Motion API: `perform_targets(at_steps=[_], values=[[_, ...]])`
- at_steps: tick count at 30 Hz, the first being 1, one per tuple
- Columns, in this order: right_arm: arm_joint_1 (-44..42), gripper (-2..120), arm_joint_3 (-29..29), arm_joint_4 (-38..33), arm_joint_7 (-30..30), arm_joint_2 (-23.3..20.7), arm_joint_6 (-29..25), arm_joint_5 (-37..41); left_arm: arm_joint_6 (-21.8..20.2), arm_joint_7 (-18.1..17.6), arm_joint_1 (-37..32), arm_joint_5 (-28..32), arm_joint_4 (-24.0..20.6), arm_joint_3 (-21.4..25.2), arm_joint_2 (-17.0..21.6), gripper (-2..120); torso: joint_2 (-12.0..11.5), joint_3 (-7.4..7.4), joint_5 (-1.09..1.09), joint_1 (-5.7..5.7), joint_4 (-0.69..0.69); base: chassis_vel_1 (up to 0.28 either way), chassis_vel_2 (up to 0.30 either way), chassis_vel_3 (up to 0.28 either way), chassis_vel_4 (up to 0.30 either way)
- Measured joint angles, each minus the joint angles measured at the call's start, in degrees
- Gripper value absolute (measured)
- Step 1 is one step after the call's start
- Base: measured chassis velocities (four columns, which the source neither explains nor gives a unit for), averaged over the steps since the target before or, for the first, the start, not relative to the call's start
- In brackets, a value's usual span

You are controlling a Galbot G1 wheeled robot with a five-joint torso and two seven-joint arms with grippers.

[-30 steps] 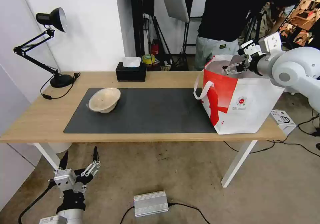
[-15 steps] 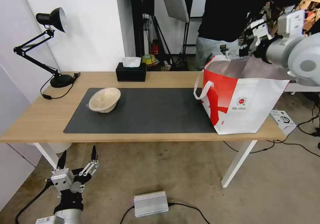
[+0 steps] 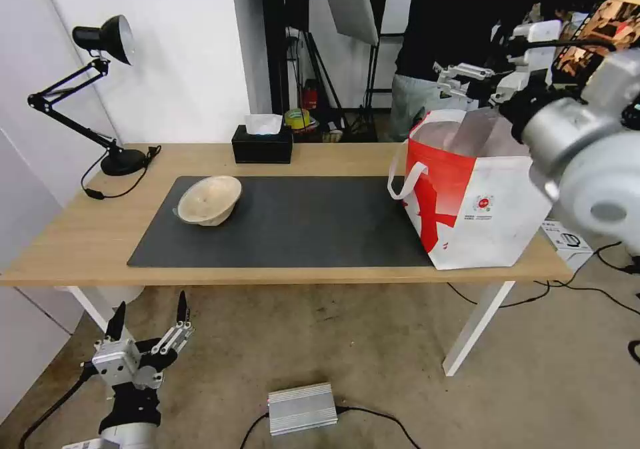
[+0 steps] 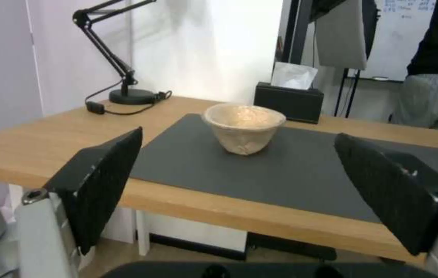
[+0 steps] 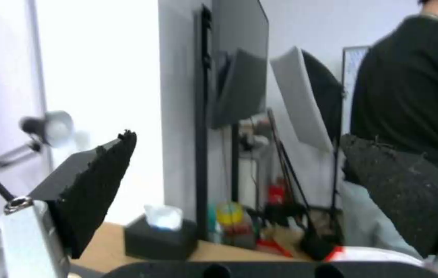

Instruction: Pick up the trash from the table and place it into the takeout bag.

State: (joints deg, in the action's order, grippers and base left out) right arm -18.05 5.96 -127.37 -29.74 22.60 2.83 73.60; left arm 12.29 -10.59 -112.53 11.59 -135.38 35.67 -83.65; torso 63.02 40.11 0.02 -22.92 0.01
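Note:
A beige paper-pulp bowl [image 3: 209, 199] stands upright on the left part of the dark grey mat [image 3: 313, 225] on the table [image 3: 80, 235]. In the left wrist view the bowl [image 4: 243, 127] stands beyond the table's front edge, straight ahead of my open left gripper [image 4: 238, 136]. That left gripper [image 3: 151, 302] is held in front of the table's left part, a little above table height, holding nothing. The red-and-white takeout bag [image 3: 480, 199] stands open at the table's right end. My right gripper [image 3: 443, 79] is open and empty, well above the bag's mouth.
A black tissue box [image 3: 262, 143] sits at the table's back edge, and a black desk lamp [image 3: 120, 161] stands at the far left. A person stands close behind the bag. A silver box [image 3: 301, 407] and cables lie on the floor.
My right gripper has risen out of the bag's mouth to well above it, still empty. My left gripper has risen a little. The bowl and bag have not moved.

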Motion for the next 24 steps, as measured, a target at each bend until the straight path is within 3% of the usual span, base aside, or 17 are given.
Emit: perform_targets(at_steps=[1,5,9,12,24], values=[[0.00,100,0.00,0.00,0.00,0.00,0.00,0.00,0.00,0.00,0.00,0.00,0.00,0.00,0.00,100,0.00,0.00,0.00,0.00,0.00,0.000,0.000,0.000,0.000],[-13.72,100,-7.03,-5.17,-0.50,0.49,-3.54,-6.29,0.06,0.03,-0.22,-0.30,-0.34,-0.07,-0.89,100,0.00,-0.01,-0.01,0.01,-0.04,0.000,0.000,0.000,0.000],[-16.29,100,-5.64,-5.86,-1.47,2.15,-6.10,-9.88,0.42,0.04,-0.58,-0.55,-0.42,0.31,-1.77,100,0.01,-0.01,-0.03,0.01,-0.04,0.000,0.000,0.000,0.000],[-18.14,100,-1.71,-5.72,-2.85,6.15,-9.79,-15.39,0.53,0.04,-0.54,-0.66,-0.45,0.83,-2.96,100,0.00,0.00,-0.03,0.00,0.01,0.000,0.000,0.000,0.000],[-27.87,100,-0.08,-5.46,-4.04,11.17,-11.93,-25.01,0.54,0.10,0.02,-0.81,0.26,1.09,-3.81,100,0.00,0.00,-0.03,0.00,-0.01,0.000,0.000,0.000,0.000]])
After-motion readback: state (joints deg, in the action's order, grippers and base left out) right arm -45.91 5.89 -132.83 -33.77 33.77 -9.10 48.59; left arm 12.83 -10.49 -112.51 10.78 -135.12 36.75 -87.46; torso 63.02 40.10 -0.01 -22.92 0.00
